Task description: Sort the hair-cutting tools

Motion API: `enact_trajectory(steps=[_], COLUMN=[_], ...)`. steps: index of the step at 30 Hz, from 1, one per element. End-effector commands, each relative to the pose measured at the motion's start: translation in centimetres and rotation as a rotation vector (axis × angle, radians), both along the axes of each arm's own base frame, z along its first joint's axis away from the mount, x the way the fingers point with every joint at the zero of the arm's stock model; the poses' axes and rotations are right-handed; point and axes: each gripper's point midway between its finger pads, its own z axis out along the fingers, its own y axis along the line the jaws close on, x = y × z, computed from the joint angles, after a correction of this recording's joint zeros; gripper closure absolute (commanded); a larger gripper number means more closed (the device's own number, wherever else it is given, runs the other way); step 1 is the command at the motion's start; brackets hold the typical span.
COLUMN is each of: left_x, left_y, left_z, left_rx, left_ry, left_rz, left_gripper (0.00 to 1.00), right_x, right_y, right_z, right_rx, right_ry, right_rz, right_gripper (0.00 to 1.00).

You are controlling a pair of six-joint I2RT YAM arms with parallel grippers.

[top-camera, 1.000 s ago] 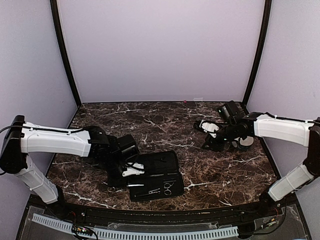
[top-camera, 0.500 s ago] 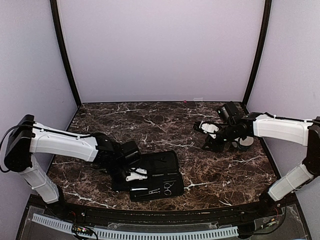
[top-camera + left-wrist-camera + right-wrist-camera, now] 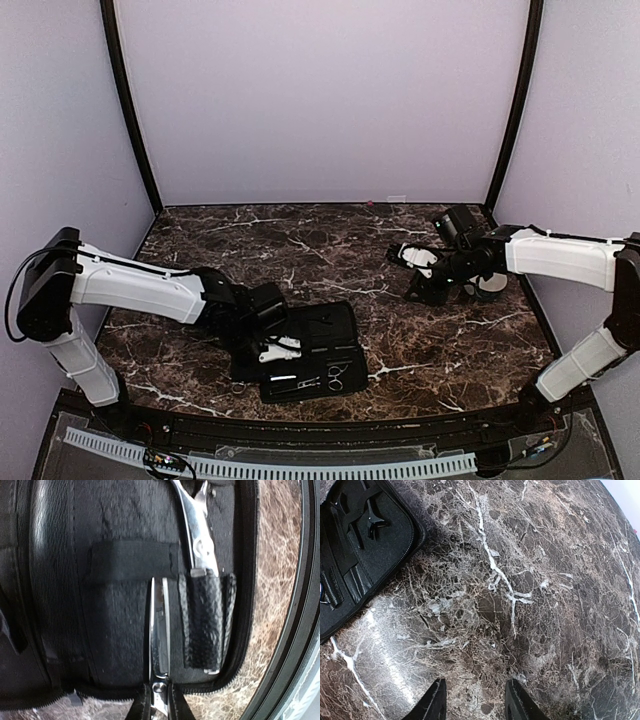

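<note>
- Left gripper (image 3: 157,701) is clamping the slim silver scissors near the middle, just beside the pouched scissors (image 3: 197,545).
- Right gripper (image 3: 474,700) is hanging spread and empty, well apart.

Shiny metal scissors (image 3: 199,547), ribbed black fabric case (image 3: 115,630)

No text, brand, number or sign I can read in any view. Only candidate: tiny pale tag (image 3: 397,199) at the surface (image 3: 330,240) back edge, beyond the right claw (image 3: 476,702), too small to read.
</note>
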Motion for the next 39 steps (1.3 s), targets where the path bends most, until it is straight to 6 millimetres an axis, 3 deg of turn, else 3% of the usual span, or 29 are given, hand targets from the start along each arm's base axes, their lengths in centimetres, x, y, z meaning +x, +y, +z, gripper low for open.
enact_trajectory(steps=[1,15,32,36,39], left_x=[0.8,2.0,2.9,2.9,2.6], left_y=[-1.0,-3.6,-6.1,-5.8,-5.5], left_z=[-0.8,-1.2,-1.7,-1.4,0.0], left_rx=[0.004,-0.014,-0.089,-0.083,-0.087], left_ry=[-0.021,-0.023,-0.017,-0.024,-0.046], left_rz=[-0.036,-0.075,0.003,0.013,0.008], left_gripper=[1.00,1.00,1.00,0.87,0.63], right_x=[0.3,0.2,0.1,0.0,0.0], right_y=[0.3,0.2,0.2,0.3,0.3], right_z=[0.2,-0.2,-0.6,-0.6,-0.6], right_rx=[0.010,0.002,-0.004,-0.003,-0.001], right_ry=[-0.006,0.002,0.018,0.020,0.020], right_rz=[0.012,0.016,0.019,0.020,0.021], right_gripper=[0.60,0.60,0.60,0.59,0.59])
